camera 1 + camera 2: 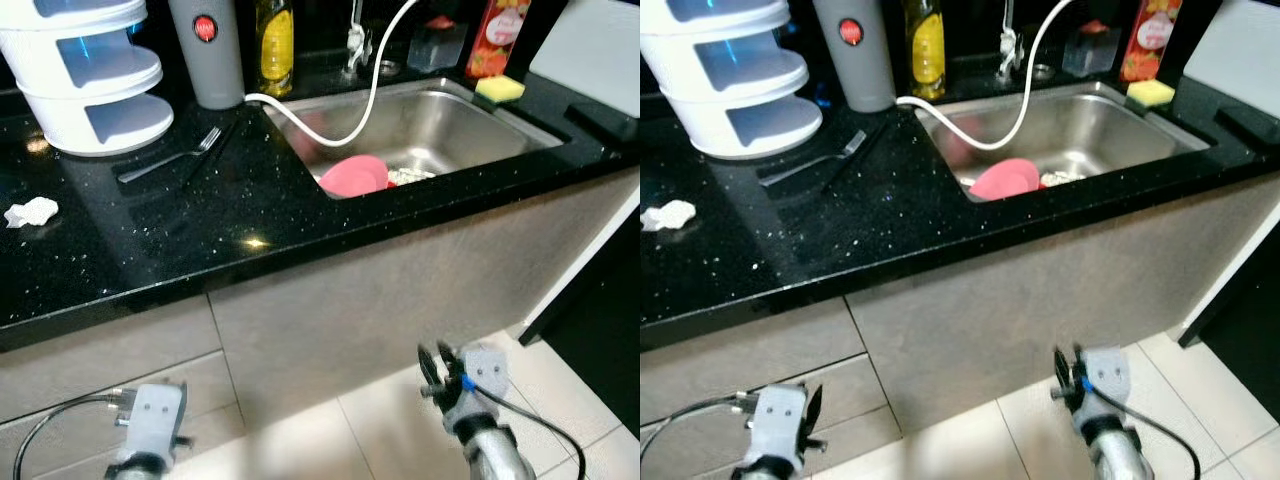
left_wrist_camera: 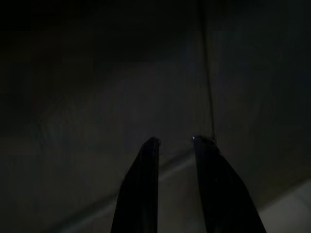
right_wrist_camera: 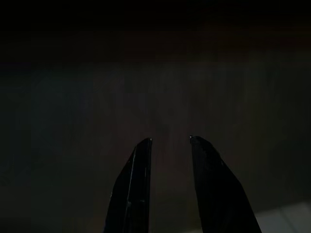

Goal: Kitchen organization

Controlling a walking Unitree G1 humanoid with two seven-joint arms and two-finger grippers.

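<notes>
A black speckled counter (image 1: 250, 225) with a steel sink (image 1: 485, 135) lies before me. A pink dish (image 1: 354, 175) rests in the sink beside some food scraps. A metal fork (image 1: 172, 160) lies on the counter left of the sink. A crumpled white tissue (image 1: 32, 211) sits at the counter's far left. Both arms hang low in front of the cabinet, the left arm (image 1: 150, 420) and the right arm (image 1: 472, 385). In the dark wrist views, the left gripper (image 2: 176, 141) and the right gripper (image 3: 170, 140) are open with nothing between the fingers.
A white tiered container (image 1: 90, 85) stands at the back left, then a grey cylinder with a red button (image 1: 207, 50) and a yellow bottle (image 1: 275, 45). A white hose (image 1: 372, 95) loops into the sink. A yellow sponge (image 1: 499, 88) and a red carton (image 1: 497, 38) sit behind it.
</notes>
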